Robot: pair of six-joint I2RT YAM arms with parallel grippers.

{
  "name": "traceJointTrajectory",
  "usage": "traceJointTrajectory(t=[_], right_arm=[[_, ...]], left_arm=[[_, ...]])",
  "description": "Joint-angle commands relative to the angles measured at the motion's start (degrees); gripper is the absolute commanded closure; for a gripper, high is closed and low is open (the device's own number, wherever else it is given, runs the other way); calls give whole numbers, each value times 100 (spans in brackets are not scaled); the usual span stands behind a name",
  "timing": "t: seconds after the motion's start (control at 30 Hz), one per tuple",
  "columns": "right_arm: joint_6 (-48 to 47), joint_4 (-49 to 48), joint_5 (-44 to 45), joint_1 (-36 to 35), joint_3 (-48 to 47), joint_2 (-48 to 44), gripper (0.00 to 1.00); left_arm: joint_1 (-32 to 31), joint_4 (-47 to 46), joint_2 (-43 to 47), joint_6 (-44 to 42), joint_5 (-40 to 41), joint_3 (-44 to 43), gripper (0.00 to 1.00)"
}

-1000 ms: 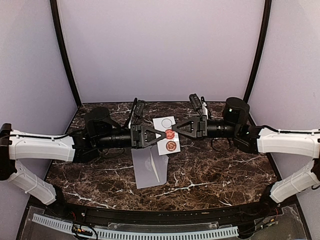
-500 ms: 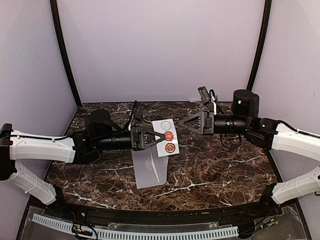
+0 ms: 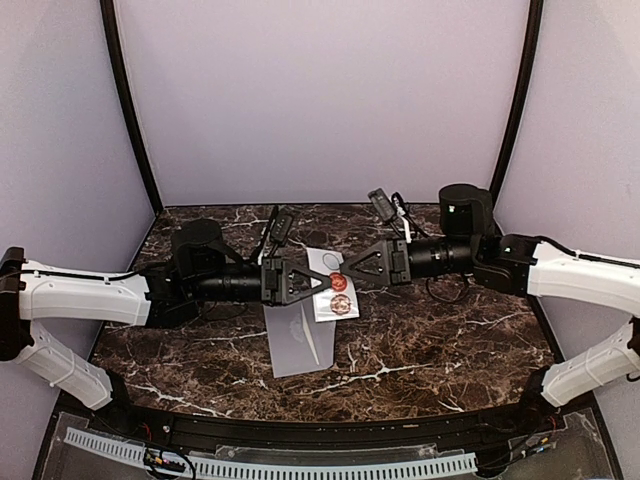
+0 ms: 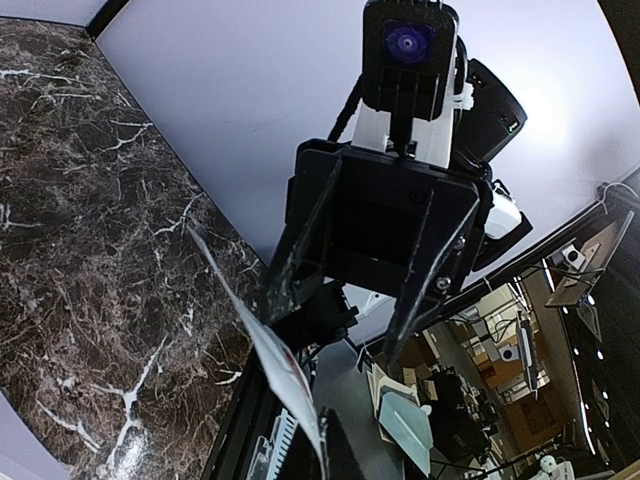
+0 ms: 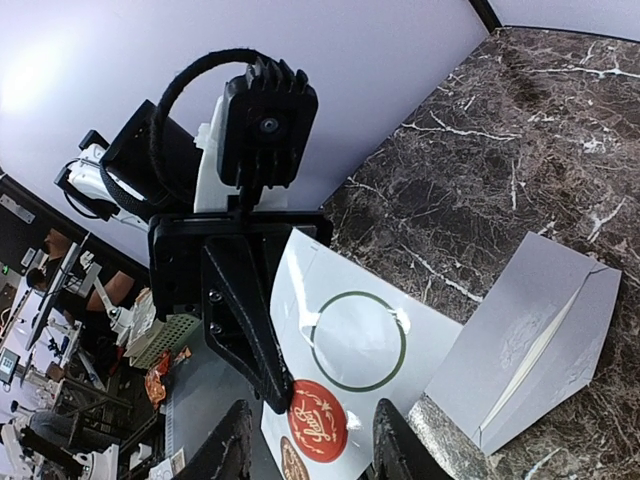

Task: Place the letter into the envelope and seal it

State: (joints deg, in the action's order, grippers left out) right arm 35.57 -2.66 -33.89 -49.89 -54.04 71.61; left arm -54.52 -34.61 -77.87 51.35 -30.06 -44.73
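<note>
Progress seems late: no loose letter shows, the envelope (image 3: pixel 298 338) lies flat on the table (image 3: pixel 450 340) toward its near edge, seal not yet on, my left claw (image 3: pixel 318 283) pinches the sticker sheet (image 3: pixel 322 260) up, and my right claw (image 3: pixel 349 274) hangs spread by a red seal (image 3: pixel 338 283).

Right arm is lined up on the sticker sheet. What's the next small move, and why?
Probably ease the right gripper forward until its open fingers reach the red seal, then close on the seal's edge. The left gripper is pinching the sticker sheet, the seal sits framed between the right fingers, and no seal shows on the envelope yet.
</note>
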Motion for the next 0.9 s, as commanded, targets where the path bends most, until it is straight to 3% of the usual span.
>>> traceJointTrajectory(t=[0.0,0.6,0.87], right_arm=[[-93,-141,-141,-47,-96,60,61],[157,-461,-626,-91,87,251,61],[120,8,413,-91,-15,-176,56]], left_arm=[[-6,-180,112,-106,-258,-18,100],[-10,-538,136,31,-318,127,100],[-13,-352,382,-112,165,321,100]])
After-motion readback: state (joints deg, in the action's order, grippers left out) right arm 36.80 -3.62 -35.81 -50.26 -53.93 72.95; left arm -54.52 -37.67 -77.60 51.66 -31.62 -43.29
